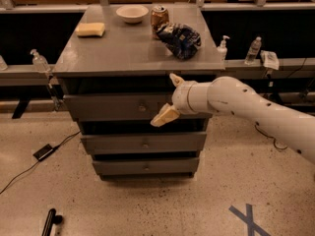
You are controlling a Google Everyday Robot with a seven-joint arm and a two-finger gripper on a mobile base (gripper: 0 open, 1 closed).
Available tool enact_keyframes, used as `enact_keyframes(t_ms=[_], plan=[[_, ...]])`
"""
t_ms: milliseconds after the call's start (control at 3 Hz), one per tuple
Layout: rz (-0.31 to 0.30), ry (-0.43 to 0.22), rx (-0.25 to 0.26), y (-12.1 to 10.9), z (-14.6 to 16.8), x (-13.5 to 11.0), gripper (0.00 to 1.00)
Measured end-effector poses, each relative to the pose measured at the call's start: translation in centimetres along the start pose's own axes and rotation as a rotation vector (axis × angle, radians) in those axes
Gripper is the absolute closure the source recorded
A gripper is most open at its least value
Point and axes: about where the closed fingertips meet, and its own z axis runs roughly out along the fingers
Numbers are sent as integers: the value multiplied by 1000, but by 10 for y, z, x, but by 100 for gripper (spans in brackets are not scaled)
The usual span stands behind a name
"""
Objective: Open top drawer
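Observation:
The top drawer point(108, 107) is the widest grey front of the cabinet, with a small round knob point(141, 107) at its centre. It looks closed, with a dark gap under the grey cabinet top point(123, 48). Two narrower drawers point(118, 142) sit below it. My gripper point(170, 98) is on a white arm reaching in from the right. It hovers in front of the top drawer's right half, just right of the knob. Its cream fingers are spread open, one pointing up point(175, 78) and one down-left point(165, 116), with nothing between them.
On the cabinet top are a yellow sponge point(90, 29), a white bowl point(132, 13), a can point(159, 17) and a dark chip bag point(180, 39). Bottles point(253, 50) stand on side ledges. A black box with cable point(45, 151) lies on the floor at the left, and blue tape point(248, 220) at the lower right.

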Motion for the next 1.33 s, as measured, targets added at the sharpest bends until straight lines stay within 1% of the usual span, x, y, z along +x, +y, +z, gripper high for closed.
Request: enact_keyframes(t_ms=[333, 667, 1000, 1333], plan=[[-2, 19, -14, 21, -21, 9, 2], [-26, 57, -20, 28, -23, 22, 2], [-40, 65, -45, 24, -13, 46, 4], [-48, 37, -83, 7, 11, 70, 3]])
